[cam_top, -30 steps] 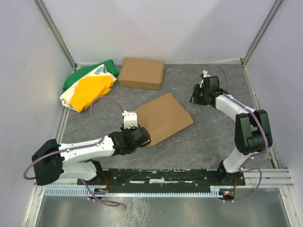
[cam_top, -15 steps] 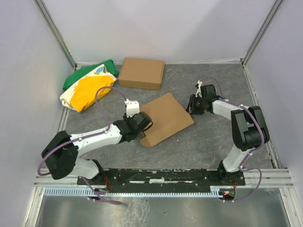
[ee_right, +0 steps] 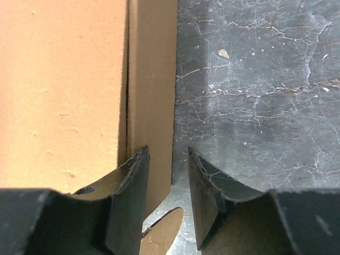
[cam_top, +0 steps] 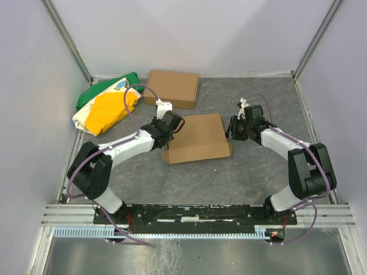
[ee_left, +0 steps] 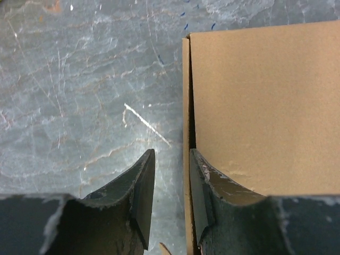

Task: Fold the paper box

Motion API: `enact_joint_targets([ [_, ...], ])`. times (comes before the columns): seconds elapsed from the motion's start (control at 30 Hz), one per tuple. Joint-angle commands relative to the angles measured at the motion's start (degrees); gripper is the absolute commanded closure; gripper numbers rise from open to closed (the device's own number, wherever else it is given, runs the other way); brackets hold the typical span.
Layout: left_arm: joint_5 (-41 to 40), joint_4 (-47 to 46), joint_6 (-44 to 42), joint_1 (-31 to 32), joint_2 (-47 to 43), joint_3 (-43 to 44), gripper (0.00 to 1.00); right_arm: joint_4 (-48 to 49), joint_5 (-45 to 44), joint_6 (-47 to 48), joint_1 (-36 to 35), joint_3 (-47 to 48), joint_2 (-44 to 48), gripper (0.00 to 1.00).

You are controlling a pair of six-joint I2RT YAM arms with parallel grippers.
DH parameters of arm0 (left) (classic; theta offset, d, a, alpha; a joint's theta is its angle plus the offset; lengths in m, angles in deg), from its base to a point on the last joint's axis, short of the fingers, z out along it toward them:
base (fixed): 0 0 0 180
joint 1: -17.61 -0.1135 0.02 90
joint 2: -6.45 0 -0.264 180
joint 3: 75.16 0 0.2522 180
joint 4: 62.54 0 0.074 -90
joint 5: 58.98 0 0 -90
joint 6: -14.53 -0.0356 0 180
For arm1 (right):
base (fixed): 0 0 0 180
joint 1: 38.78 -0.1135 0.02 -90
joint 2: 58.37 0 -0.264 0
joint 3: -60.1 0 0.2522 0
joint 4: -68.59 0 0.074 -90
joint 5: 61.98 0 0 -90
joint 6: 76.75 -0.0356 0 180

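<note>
The paper box (cam_top: 198,137), plain brown and partly folded into a shallow flat shape, lies mid-table. My left gripper (cam_top: 171,127) is at its left edge. In the left wrist view the left gripper (ee_left: 171,154) is open. The box's thin side wall (ee_left: 186,106) runs between the fingers, close to the right finger (ee_left: 204,191), with a gap to the other. My right gripper (cam_top: 233,128) is at the box's right edge. In the right wrist view the right gripper (ee_right: 168,150) is open at the box's edge. Its left finger (ee_right: 130,196) overlaps the side wall (ee_right: 151,79), and a rounded tab (ee_right: 162,234) pokes out below.
A ready-made brown cardboard box (cam_top: 171,89) sits at the back, just beyond the left gripper. A green, yellow and white bag (cam_top: 106,106) lies at the back left. Metal frame posts and white walls bound the grey table (cam_top: 258,166).
The paper box has turned from a diagonal to nearly square with the table. My left gripper swung farther back along its left edge. The right gripper came in to its right edge.
</note>
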Motion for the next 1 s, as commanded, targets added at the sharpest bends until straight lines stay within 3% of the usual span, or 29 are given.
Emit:
enact_joint_targets([
  [0.0,5.42,-7.35,-4.28,-0.86,3.21,6.61,0.60,2.25,-0.56,-0.72,-1.49,0.16,2.00,0.56],
  [0.13,7.40,-11.84,-7.91,-2.65,5.42,9.08,0.60,2.93,0.82,-1.34,-1.57,2.06,-0.79,0.56],
  [0.3,10.60,-9.53,-10.48,-5.62,7.06,14.18,0.60,2.28,-0.55,-1.51,-1.58,2.78,-1.68,0.55],
  [0.53,8.37,-8.93,-13.74,-6.65,-7.19,6.90,0.56,-0.60,-6.90,-2.11,-1.58,-0.38,6.97,0.46],
  [0.57,6.92,-9.24,-14.20,-6.71,-10.38,4.42,0.37,-0.03,-6.01,-3.02,-1.58,-1.09,8.69,0.46],
  [0.6,4.87,-10.28,-14.09,-6.85,-13.60,1.26,0.24,0.69,-5.33,-5.14,-1.50,-2.04,10.30,0.49],
  [0.67,2.79,-15.96,-14.38,-7.91,-21.01,-6.55,0.08,1.28,-1.91,-8.25,-1.30,-2.87,12.48,0.57],
  [0.7,3.46,-19.87,-14.27,-8.65,-23.32,-10.57,0.07,1.05,0.01,-9.76,-1.17,-2.53,12.62,0.15],
  [0.73,5.02,-23.09,-14.07,-9.09,-24.71,-13.30,0.07,1.42,2.58,-10.73,-0.95,-2.33,11.97,0.02],
  [0.8,5.12,-25.22,-13.64,-9.47,-24.03,-14.55,0.09,5.40,7.59,-12.26,0.13,-3.11,9.82,0.00],
  [0.83,3.99,-24.68,-13.10,-9.84,-22.19,-13.90,0.11,5.55,5.10,-13.90,0.43,-3.32,8.79,0.01],
  [0.9,2.72,-19.17,-11.56,-10.97,-17.61,-9.37,0.13,4.18,-0.22,-14.84,0.42,-3.62,8.95,0.01],
  [0.97,2.85,-12.18,-10.69,-11.16,-14.50,-5.10,0.13,7.44,-0.19,-14.91,0.36,-6.62,11.89,0.01],
])
